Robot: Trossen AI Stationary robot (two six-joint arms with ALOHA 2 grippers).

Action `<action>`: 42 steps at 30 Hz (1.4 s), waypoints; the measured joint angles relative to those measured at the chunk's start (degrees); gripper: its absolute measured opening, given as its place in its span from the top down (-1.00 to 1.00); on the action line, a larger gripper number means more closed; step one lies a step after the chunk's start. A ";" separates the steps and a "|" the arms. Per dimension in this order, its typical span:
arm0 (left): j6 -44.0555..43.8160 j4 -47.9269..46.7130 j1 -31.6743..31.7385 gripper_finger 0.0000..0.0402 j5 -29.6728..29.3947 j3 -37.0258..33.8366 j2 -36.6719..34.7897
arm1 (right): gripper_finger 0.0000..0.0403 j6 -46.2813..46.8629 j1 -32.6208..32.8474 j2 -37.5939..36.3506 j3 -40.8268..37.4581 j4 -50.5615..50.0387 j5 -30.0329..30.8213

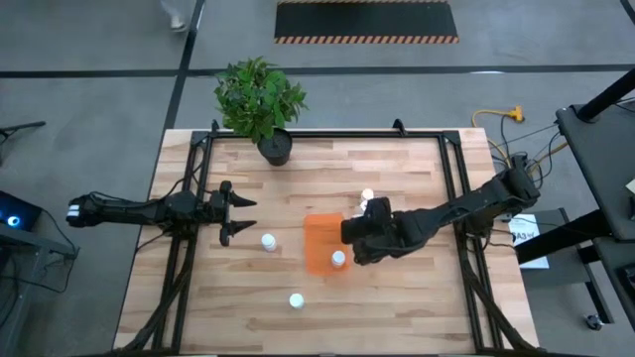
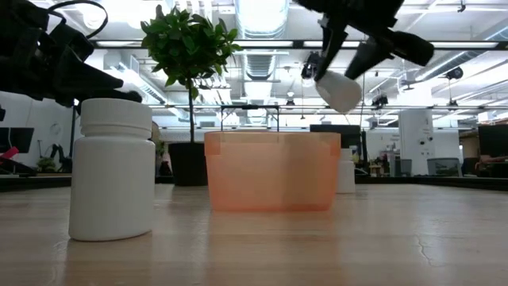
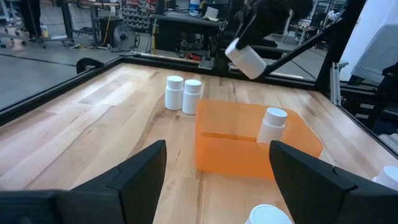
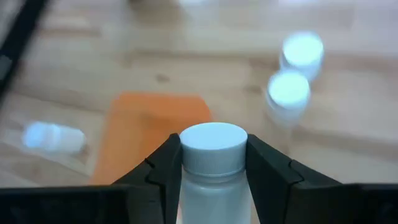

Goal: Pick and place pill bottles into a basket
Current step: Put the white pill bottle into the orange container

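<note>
I have one pill bottle (image 3: 272,126) standing inside the basket (image 1: 319,241) at frame centre in the high view. My right gripper (image 4: 211,163) is clamped on another bottle (image 2: 337,90), held above the basket's right edge in the low view, tilted, cap toward upper left. Four remain on the table. My left gripper (image 3: 217,180) waits at left, fingers wide.
</note>
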 joint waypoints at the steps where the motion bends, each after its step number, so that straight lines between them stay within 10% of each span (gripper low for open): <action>1: 0.00 0.04 0.00 -0.33 0.00 -0.02 -0.02 | 0.35 -1.18 0.22 0.00 -0.11 0.60 1.56; 14: 0.00 0.04 0.02 -0.33 -0.01 -0.02 0.07 | 0.35 -33.20 0.30 -2.49 -4.98 22.63 -0.59; 24: 0.00 0.00 0.00 -0.33 0.00 -0.01 0.20 | 0.35 -57.87 -1.25 -15.87 -30.42 70.94 -20.63; 42: 0.00 0.02 0.02 -0.33 0.00 -0.02 0.20 | 0.35 -70.94 -4.85 -18.23 -39.35 84.26 -27.82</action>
